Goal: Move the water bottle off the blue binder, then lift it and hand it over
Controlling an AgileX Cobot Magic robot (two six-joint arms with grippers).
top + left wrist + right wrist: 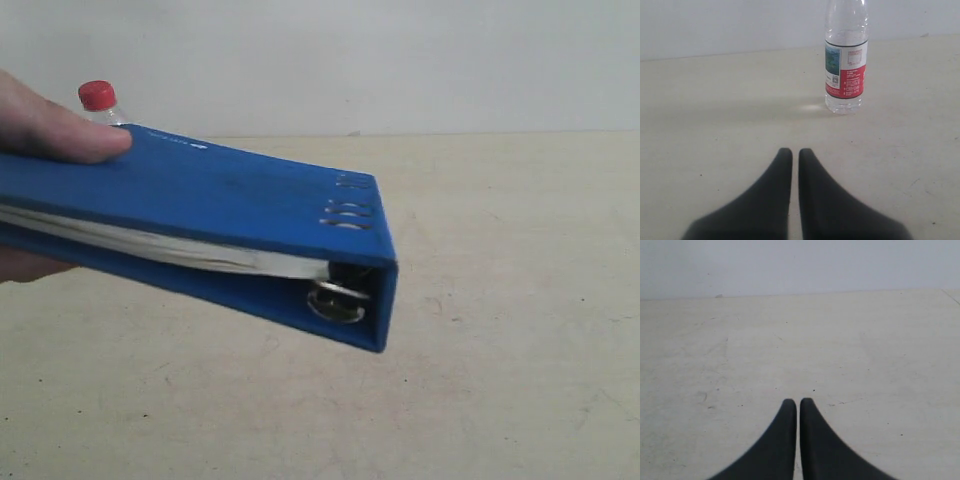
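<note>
A person's hand (45, 125) holds the blue binder (220, 195) in the air, close to the exterior camera, with white pages and metal rings (337, 300) showing at its open end. Behind it only the red cap and clear neck of the water bottle (98, 97) show. In the left wrist view the bottle (846, 60) stands upright on the beige table, ahead of my left gripper (795, 151), which is shut and empty. My right gripper (798, 401) is also shut, with bare table ahead of it. Neither gripper appears in the exterior view.
The beige table (500, 300) stretches to a plain white wall (400, 60) at the back. The held binder blocks much of the left half of the exterior view.
</note>
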